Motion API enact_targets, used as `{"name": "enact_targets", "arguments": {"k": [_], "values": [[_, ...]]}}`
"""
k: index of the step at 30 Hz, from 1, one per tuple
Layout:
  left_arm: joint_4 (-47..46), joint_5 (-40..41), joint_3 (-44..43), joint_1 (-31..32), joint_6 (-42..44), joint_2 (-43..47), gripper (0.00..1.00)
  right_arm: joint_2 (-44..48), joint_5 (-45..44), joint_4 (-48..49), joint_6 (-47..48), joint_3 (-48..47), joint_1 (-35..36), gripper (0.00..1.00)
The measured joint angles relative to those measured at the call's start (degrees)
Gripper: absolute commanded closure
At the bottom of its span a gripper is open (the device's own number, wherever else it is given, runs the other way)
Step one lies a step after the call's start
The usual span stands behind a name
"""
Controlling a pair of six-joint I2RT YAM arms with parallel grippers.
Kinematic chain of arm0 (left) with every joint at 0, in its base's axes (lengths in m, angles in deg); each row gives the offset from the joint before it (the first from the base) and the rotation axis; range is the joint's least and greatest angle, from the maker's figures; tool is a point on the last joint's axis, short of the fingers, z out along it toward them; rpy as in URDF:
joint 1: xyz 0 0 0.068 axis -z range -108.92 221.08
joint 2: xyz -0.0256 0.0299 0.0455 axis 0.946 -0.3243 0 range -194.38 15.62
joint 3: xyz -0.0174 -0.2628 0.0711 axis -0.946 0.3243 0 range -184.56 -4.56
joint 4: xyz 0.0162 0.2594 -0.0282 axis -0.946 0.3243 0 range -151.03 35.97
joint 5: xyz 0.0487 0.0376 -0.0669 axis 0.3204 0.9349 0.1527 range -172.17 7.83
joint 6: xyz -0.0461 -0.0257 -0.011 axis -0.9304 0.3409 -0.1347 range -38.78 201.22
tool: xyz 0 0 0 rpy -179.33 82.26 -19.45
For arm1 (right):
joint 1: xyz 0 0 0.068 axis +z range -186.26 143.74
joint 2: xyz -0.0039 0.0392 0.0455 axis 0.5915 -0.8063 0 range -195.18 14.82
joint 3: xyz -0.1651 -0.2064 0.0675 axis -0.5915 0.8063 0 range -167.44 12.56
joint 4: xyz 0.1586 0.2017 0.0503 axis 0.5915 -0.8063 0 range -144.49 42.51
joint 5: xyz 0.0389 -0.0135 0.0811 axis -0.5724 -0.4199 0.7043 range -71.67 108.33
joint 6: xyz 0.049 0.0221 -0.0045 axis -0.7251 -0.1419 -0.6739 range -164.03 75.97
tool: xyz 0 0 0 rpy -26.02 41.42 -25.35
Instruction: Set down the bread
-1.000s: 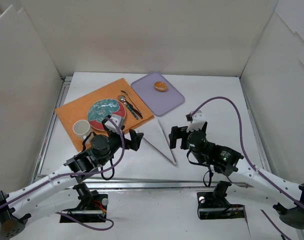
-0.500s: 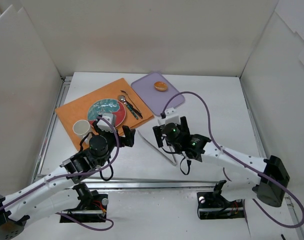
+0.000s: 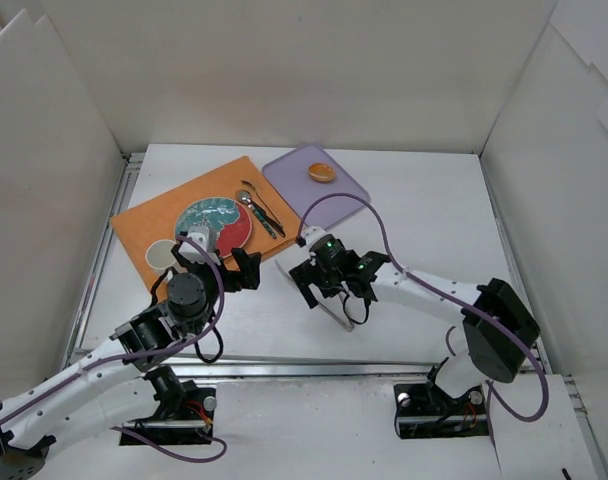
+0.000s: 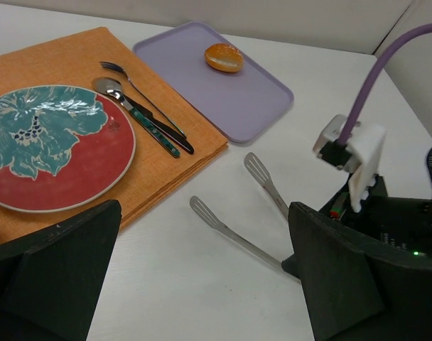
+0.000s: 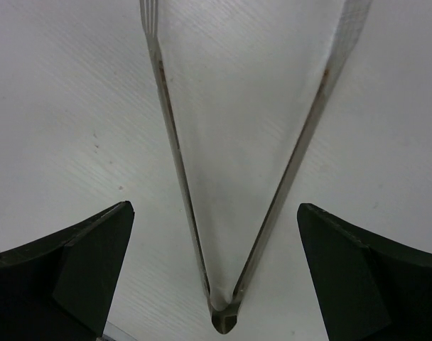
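The bread (image 3: 322, 172) sits on the far part of the lilac tray (image 3: 324, 205), in the upper middle of the overhead view and well apart from both arms. Near the centre of that frame, the right fingers (image 5: 74, 270) are spread wide and empty, one on each side of the hinge end of the metal tongs (image 5: 223, 316), which lie flat on the white tabletop (image 5: 60, 106). The left fingers (image 4: 52, 277) are wide too and hold nothing, near the edge of the orange mat (image 4: 60, 50) carrying the patterned plate (image 4: 52, 142).
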Motion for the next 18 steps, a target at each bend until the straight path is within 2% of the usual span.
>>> {"name": "enact_targets", "arguments": {"k": [7,18], "values": [[0.0,-0.1,0.0,0.0,0.0,0.0,0.00,-4.3,4.7,-0.8,2.3,-0.7,0.0,0.02],[0.0,-0.5,0.0,0.0,0.0,-1.4,0.00,-4.8,3.4,-1.3,2.4,-0.7,0.0,0.02]]}}
